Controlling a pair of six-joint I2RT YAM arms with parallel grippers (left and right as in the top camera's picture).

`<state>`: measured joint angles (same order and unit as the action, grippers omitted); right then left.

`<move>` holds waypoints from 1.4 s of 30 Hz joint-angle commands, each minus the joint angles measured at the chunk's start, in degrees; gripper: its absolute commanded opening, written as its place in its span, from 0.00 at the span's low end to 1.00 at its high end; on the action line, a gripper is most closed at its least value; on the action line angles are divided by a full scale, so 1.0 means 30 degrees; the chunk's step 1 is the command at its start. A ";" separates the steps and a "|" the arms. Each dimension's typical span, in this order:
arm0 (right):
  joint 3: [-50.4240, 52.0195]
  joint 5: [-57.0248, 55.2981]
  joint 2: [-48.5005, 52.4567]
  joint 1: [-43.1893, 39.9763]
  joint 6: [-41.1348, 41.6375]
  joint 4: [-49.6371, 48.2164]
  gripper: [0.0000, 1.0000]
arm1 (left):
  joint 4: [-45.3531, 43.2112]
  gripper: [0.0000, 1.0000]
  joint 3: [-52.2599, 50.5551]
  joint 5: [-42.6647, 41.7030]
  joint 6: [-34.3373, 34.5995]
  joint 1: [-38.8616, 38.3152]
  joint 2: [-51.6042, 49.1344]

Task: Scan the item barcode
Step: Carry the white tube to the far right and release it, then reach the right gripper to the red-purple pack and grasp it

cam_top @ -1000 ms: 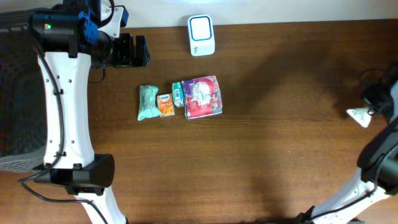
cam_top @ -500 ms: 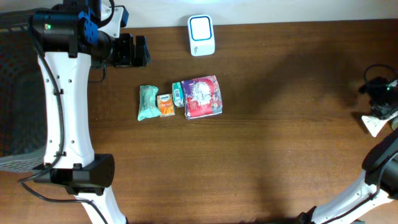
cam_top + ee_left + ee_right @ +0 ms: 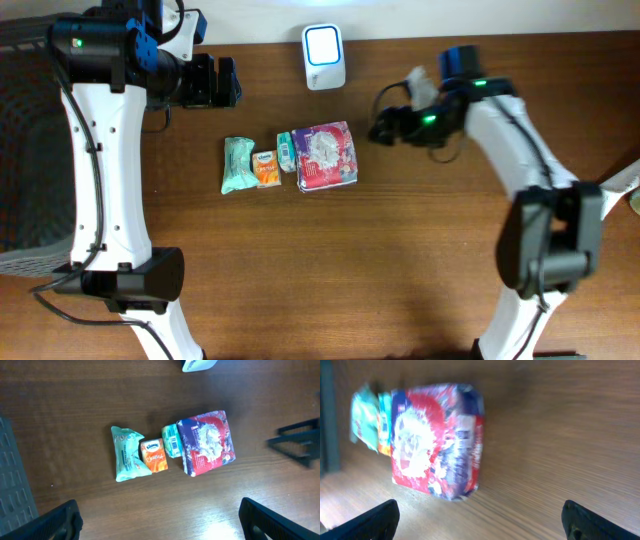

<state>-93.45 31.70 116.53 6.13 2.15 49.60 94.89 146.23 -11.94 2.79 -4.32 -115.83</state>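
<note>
**A:** Overhead first. Where is the thing to scan?

**B:** Four packs lie in a row on the bench, left of centre. The red packet is at the right end, touching a small green pack. Left of that come an orange pack and a teal pack. The white scanner stands at the far edge, apart from them. The right fingers hover just right of the red packet, so I take that as the item. The left fingers hang far-left, holding nothing.

**A:** How will it handle?

**B:** I judge it light, soft and crinkly, with slippery film. I'd pinch across its narrow sides, since the ends may crumple.

**A:** And the left wrist view?

**B:** The left fingers stand spread wide at the bottom corners, and the red packet lies below them. The scanner is cut off at the top. A dark blur at the right edge is probably the other arm.

**A:** The right wrist view?

**B:** The right fingers are splayed wide and empty, with the red packet near them. The picture is blurred. I see small print on the packet's side, but I can't make out a barcode. It may be underneath.
</note>
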 commanded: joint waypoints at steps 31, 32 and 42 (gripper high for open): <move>-0.3665 -1.7376 0.1566 0.3089 1.0681 1.0098 0.04 | -0.0022 0.99 -0.0015 0.0000 0.0066 0.0117 -0.0102; -0.3665 -1.7354 0.1566 0.3330 1.0681 1.0025 0.04 | -0.0022 0.99 -0.0015 -0.0007 0.0066 0.0117 -0.0109; -0.3789 -1.4812 0.2244 0.8306 1.0652 0.7635 0.34 | -0.0022 0.99 -0.0015 -0.0007 0.0058 0.0117 -0.0109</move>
<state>-103.83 -19.42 122.45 27.29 33.28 74.43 94.91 146.23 -11.94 2.79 -4.32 -115.83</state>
